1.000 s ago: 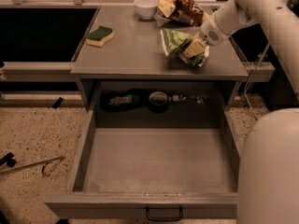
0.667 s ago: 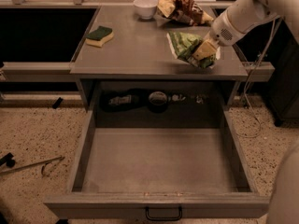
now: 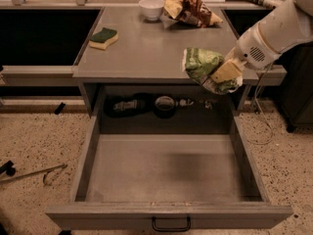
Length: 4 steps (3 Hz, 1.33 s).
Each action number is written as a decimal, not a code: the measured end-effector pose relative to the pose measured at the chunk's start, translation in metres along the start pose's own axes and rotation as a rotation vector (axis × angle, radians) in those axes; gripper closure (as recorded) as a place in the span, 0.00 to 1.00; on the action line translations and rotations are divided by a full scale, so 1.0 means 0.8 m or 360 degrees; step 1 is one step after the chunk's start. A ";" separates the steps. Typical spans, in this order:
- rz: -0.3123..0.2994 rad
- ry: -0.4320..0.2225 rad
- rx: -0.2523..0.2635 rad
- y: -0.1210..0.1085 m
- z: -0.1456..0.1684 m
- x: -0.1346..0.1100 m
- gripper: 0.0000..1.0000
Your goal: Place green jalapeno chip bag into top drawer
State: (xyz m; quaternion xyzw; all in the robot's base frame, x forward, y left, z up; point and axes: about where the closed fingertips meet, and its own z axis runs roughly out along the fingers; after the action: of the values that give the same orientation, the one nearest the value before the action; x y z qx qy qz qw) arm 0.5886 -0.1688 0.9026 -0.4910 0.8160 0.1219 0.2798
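Note:
The green jalapeno chip bag [image 3: 204,66] is a wrinkly green foil bag with a white edge, held in the air at the right front edge of the counter. My gripper [image 3: 226,72] is shut on the bag's right end, with its cream-coloured fingers [image 3: 225,71] clamped over the foil. The white arm reaches in from the upper right. The top drawer [image 3: 166,168] stands pulled wide open below, grey with a plain floor and a small black handle [image 3: 170,224] on its front. The bag hangs above the drawer's rear right part.
On the grey counter [image 3: 146,48] lie a green-and-yellow sponge [image 3: 103,37], a white bowl [image 3: 151,8] and a brown-and-yellow chip bag [image 3: 190,10]. Dark objects and a tape roll [image 3: 165,105] sit in the recess behind the drawer. A metal tool [image 3: 34,173] lies on the speckled floor at left.
My gripper has carried the green bag off the counter top, forward and to the right, so it now hangs past the counter's front edge over the open drawer.

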 end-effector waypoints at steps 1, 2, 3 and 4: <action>0.0029 -0.0037 -0.0056 0.055 0.003 0.019 1.00; 0.0013 -0.0104 -0.0178 0.104 0.028 0.031 1.00; 0.0013 -0.0104 -0.0178 0.104 0.028 0.031 1.00; 0.0067 -0.0154 -0.0184 0.104 0.071 0.045 1.00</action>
State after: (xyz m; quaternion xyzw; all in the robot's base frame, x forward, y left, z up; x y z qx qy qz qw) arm 0.5225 -0.1275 0.8294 -0.4827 0.8032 0.1982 0.2873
